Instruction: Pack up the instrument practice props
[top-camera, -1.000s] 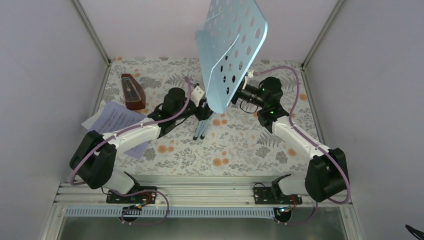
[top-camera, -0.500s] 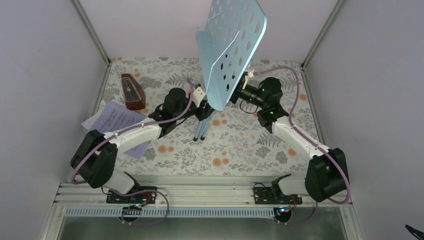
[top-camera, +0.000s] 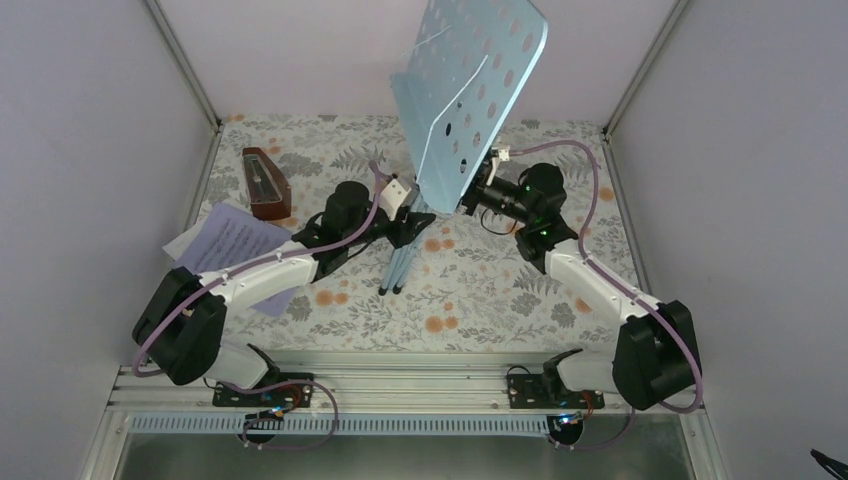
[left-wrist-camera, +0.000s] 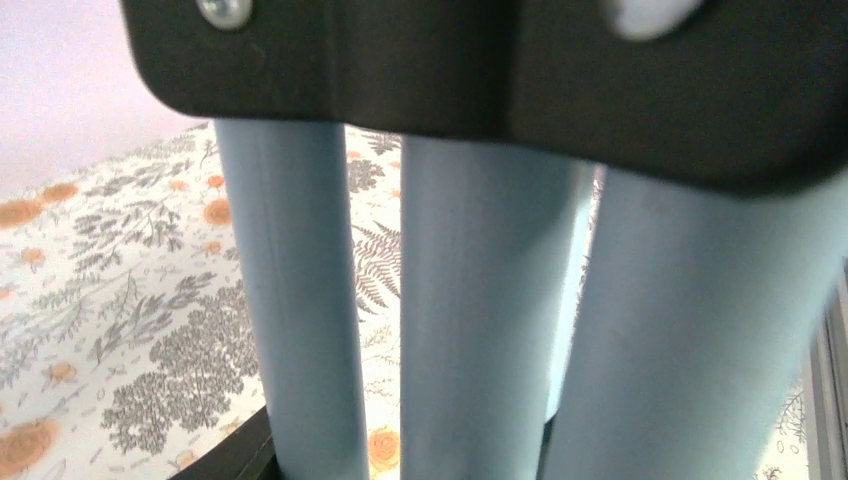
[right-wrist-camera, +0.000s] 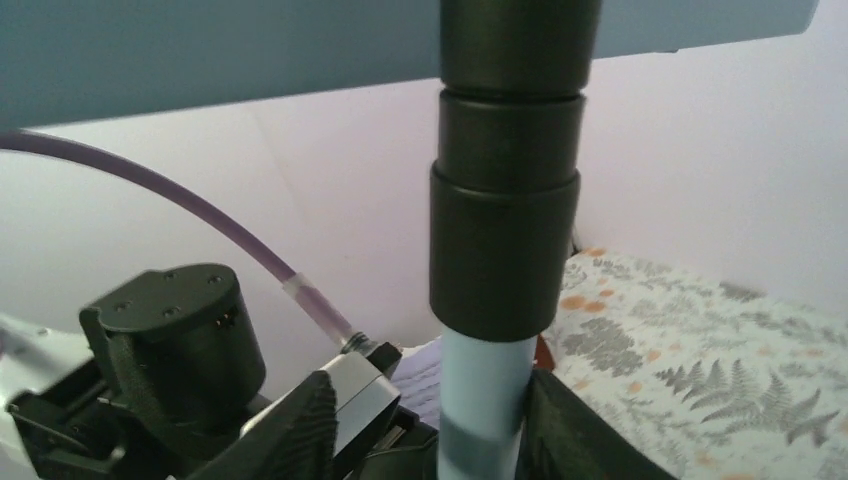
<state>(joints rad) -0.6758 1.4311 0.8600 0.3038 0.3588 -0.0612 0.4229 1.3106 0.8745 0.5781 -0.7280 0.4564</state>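
Packing looks barely begun: the music stand (top-camera: 470, 90) is upright on the table (top-camera: 500, 290), its legs (left-wrist-camera: 300, 300) drawn together but its desk not folded. The metronome (top-camera: 266, 184) and printed pages (top-camera: 232, 240) lie loose well to the stand's left. The left claw (top-camera: 412, 226) is closed round the bundled legs. The right claw (top-camera: 464, 204) flanks the stand's pole (right-wrist-camera: 485, 400), fingers slightly apart, one touching it and the other clear.

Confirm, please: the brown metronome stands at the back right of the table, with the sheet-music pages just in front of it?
No. The top view shows the metronome at the back left, not the right. The sheet-music pages do lie just in front of it.
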